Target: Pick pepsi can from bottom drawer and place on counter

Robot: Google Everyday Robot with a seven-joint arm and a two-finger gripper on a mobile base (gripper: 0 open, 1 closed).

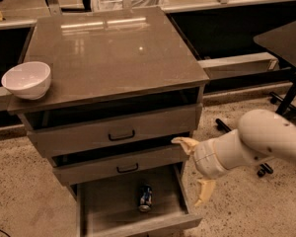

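Fingers [184,143] of the gripper [191,172] gape beside the bottom drawer [108,207], dark-blue pepsi can [145,197] inside.

The scene is taken by a single camera set high in front of the cabinet [153,125] and tilted steeply down, so that the counter [113,48] is seen from above and the floor of the open bottom drawer [111,211] is exposed at the lower edge. The cabinet is viewed from fairly near and fills the left and middle, while a dark table [286,41] is cut off at the right. The gripper [191,172], fingers spread apart, is caught at lower right, just beside the drawer's right wall.
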